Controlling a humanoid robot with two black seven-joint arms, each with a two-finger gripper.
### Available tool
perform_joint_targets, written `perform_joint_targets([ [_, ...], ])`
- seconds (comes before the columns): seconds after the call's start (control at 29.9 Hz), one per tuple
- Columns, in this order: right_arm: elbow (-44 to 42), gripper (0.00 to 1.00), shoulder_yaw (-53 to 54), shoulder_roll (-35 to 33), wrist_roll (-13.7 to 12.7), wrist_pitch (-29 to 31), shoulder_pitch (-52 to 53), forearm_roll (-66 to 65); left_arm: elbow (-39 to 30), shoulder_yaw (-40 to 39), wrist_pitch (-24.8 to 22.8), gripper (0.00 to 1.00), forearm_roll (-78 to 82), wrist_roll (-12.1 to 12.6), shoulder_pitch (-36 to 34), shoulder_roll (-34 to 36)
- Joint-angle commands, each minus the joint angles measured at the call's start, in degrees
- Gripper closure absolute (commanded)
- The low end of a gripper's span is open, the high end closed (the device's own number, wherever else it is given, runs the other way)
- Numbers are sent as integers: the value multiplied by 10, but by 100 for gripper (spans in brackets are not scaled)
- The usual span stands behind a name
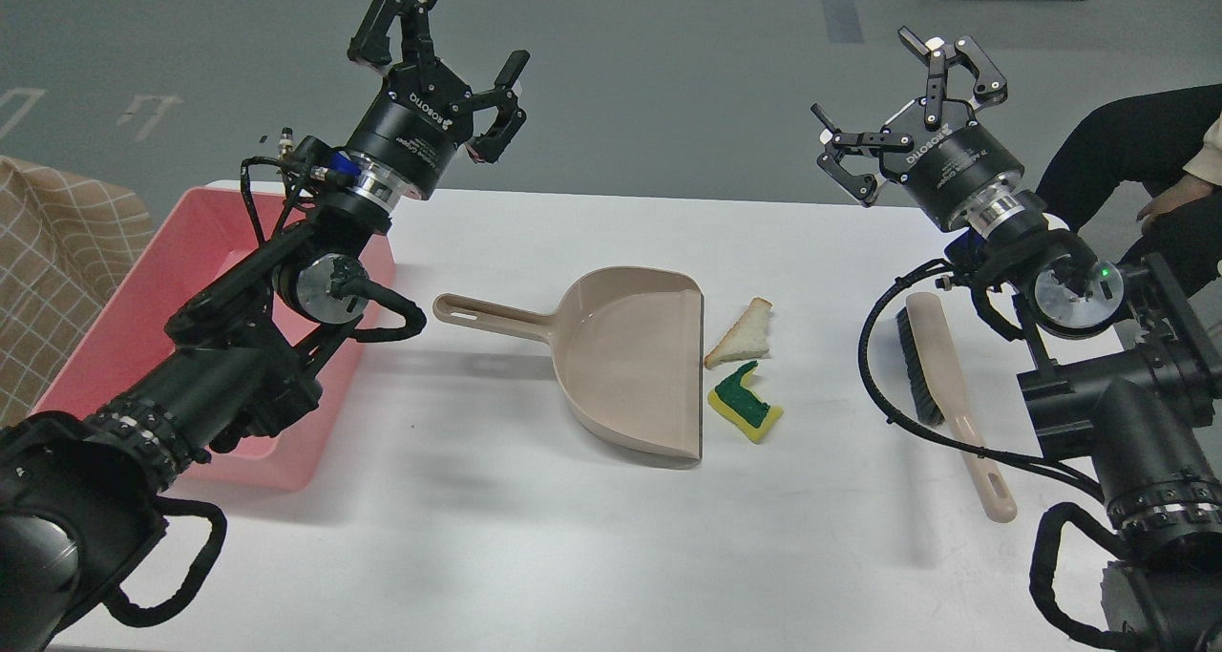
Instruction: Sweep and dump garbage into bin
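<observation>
Starting well means the right fingers (883, 122), spread and empty, drop to the brush (950, 399) lying below them near the counter (535, 557) edge. The left fingers (449, 70), also spread empty, hover beyond the pink bin (143, 318); dustpan (630, 361), bread slice (743, 335) and sponge (747, 406) lie between, with clear room around.

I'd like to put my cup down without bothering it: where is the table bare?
Bare: the near strip of the table in front of the dustpan, and the far strip behind it. Crowded: the dustpan's right edge, with the bread slice and sponge, then the brush.
</observation>
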Motion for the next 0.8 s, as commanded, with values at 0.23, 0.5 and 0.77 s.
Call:
perform_joint_targets([
  [0.23, 1, 0, -1, 0, 0, 0, 1, 0, -1, 0, 0, 2, 1, 0, 1, -1],
  [0.5, 1, 0, -1, 0, 0, 0, 0, 0, -1, 1, 0, 2, 2, 0, 1, -1],
  [0.77, 2, 0, -1, 0, 0, 0, 1, 0, -1, 0, 0, 2, 2, 0, 2, 0],
])
